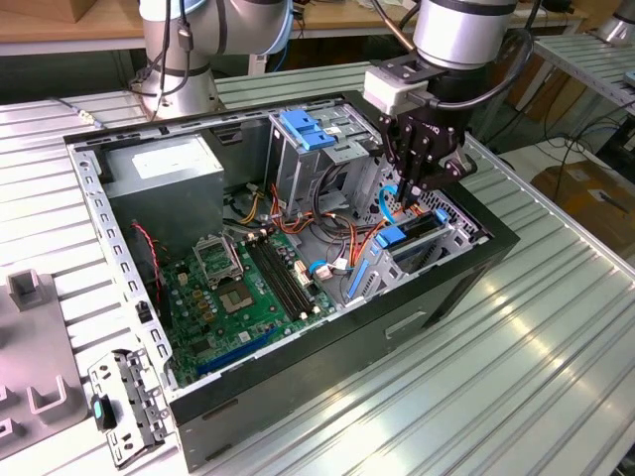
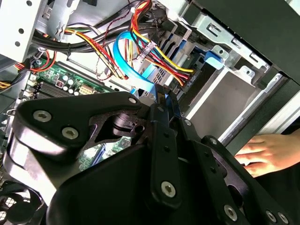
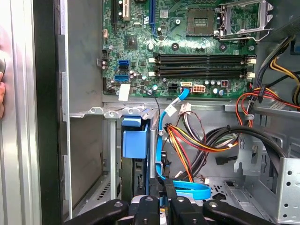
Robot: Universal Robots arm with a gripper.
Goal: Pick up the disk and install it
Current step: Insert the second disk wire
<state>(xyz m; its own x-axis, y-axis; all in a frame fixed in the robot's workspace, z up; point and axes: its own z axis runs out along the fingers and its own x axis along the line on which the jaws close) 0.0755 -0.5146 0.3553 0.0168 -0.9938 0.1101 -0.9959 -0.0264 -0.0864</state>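
The disk (image 1: 415,238), dark grey with bright blue rails, stands on edge in the low drive bay at the exterior view's right end of the open computer case (image 1: 437,297). In the first wrist view its blue carrier end (image 3: 136,140) sits inside the metal bay. My gripper (image 1: 417,196) hangs beside the bay, reaching down to the blue cable. In both wrist views the black fingers (image 3: 150,204) stand close together, with a thin blue strip of the cable pinched between them; in the second wrist view my gripper (image 2: 166,97) closes on that strip.
A thin blue cable (image 3: 187,190) and a bundle of coloured wires (image 3: 197,140) run right beside the bay. The motherboard (image 1: 248,288), a tall metal cage with a blue latch (image 1: 308,129) and the power supply (image 1: 164,169) fill the case. A person's hand (image 2: 267,152) rests outside the case wall.
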